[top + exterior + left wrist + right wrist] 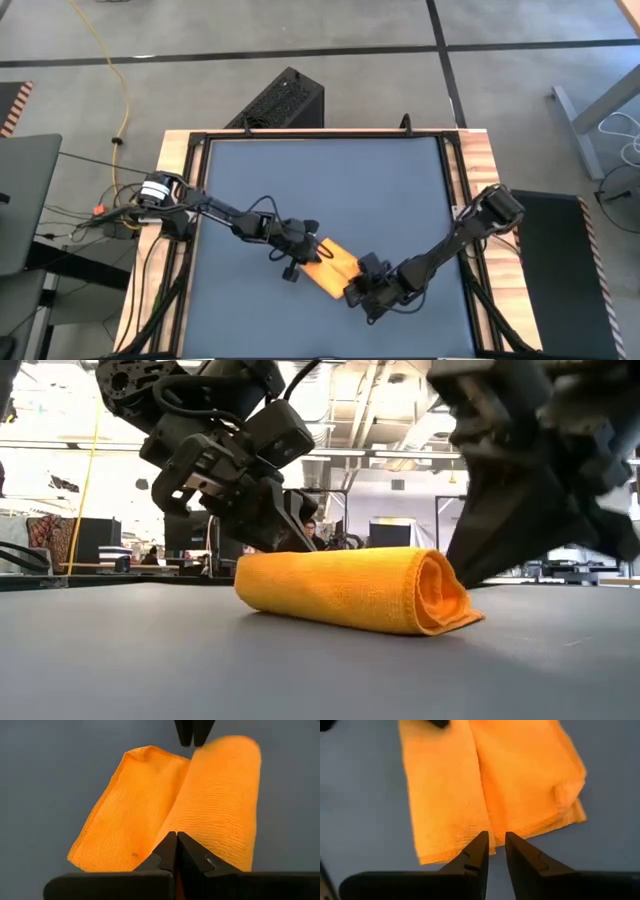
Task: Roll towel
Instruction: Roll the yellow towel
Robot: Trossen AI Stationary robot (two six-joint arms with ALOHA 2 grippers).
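The soft, ribbed orange towel (334, 267) lies rolled on the grey tabletop (320, 180), long axis diagonal. The left pincer (308, 252) is clenched at one end; the right pincer (358, 290), slightly parted, at the other.

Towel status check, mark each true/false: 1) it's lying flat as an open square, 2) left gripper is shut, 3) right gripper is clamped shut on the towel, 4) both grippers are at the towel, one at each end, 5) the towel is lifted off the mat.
1) False. The towel is partly rolled: the low view shows a spiral at its end, and a flap lies beside the roll in the left wrist view.
2) True. The left gripper has its fingers together at the towel's edge.
3) False. The right gripper shows a gap between its fingers, with no cloth between them.
4) True. The high view shows one at each end.
5) False. It rests on the grey mat.
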